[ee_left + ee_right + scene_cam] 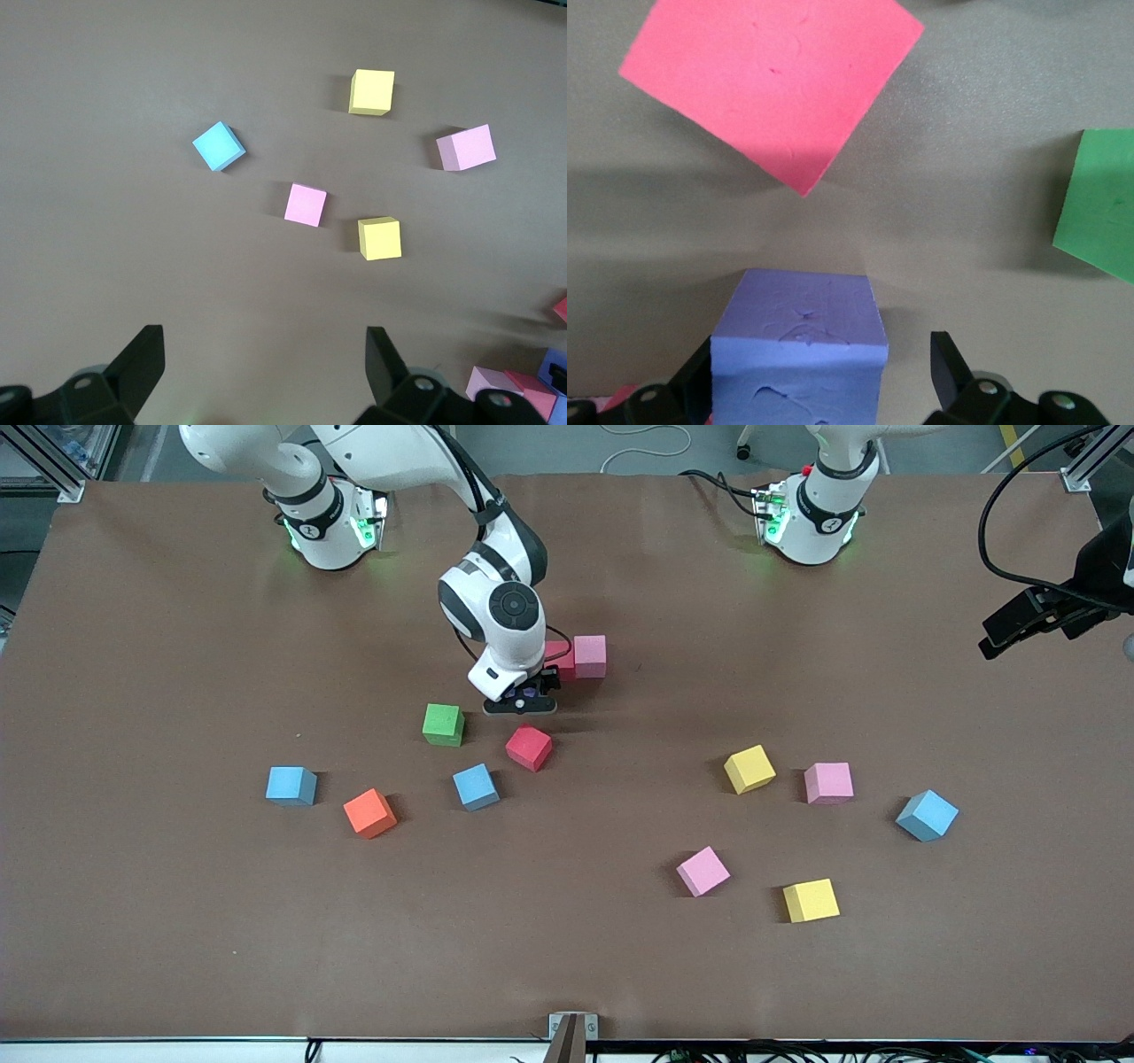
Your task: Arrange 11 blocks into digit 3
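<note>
Right gripper (521, 701), fingers apart, low over a purple block (799, 350) on the table beside the red block (529, 747) and green cube (443, 724); left gripper (266, 372), fingers apart, waits above scattered blocks.

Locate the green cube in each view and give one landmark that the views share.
Front: green cube mid-table, beside the right gripper.
Left wrist: not in it.
Right wrist: green cube cut by the picture's edge.
Shared landmark: the loose red cube, next to it in both.

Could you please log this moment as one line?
right gripper: open, around purple block on table | left gripper: open, waiting above table | row: red, pink block
</note>
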`<action>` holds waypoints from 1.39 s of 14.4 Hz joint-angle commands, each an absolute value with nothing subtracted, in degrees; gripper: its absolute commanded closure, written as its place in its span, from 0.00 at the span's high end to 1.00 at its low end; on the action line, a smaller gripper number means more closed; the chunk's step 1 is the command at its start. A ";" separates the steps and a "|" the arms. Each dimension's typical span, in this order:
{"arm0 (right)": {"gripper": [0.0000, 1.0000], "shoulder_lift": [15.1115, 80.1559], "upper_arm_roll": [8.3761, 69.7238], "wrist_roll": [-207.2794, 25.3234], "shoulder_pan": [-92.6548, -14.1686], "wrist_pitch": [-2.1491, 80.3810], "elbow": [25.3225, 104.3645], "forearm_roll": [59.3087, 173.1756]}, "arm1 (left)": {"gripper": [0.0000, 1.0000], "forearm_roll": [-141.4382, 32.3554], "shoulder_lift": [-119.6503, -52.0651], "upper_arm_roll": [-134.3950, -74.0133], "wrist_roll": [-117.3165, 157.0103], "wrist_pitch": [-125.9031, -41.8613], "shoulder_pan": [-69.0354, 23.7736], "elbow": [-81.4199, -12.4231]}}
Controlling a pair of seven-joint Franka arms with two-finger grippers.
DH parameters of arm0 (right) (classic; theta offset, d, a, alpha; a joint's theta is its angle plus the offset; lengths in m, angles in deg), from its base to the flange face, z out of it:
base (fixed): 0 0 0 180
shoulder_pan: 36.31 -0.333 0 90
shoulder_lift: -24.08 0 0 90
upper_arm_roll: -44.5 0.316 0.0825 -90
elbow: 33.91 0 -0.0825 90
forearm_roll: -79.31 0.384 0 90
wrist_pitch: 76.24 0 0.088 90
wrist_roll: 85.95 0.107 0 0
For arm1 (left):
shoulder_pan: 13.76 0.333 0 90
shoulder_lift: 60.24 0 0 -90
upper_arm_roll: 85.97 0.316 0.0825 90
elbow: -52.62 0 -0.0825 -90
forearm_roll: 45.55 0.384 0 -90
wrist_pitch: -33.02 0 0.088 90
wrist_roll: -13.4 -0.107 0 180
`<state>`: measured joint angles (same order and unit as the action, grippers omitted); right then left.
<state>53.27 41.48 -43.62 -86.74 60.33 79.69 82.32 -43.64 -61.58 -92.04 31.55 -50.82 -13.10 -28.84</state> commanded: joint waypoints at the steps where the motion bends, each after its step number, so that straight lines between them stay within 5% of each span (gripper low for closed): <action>1: 1.00 52.74 41.86 -43.32 -86.24 59.55 79.46 81.68 | 1.00 -42.56 -61.38 -92.21 31.24 -50.13 -13.32 -28.68; 15: 1.00 41.14 39.77 -35.68 -77.19 55.16 79.82 82.12 | 1.00 -42.83 -61.38 -96.07 32.21 -50.39 -13.14 -28.68; 20: 1.00 42.01 37.56 -32.01 -75.77 54.19 77.89 82.12 | 1.00 -42.47 -61.73 -95.55 31.50 -50.57 -12.44 -28.77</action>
<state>42.41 36.95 -36.52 -74.85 54.60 78.27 82.41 -43.64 -61.81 -95.50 31.66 -50.82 -12.90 -28.88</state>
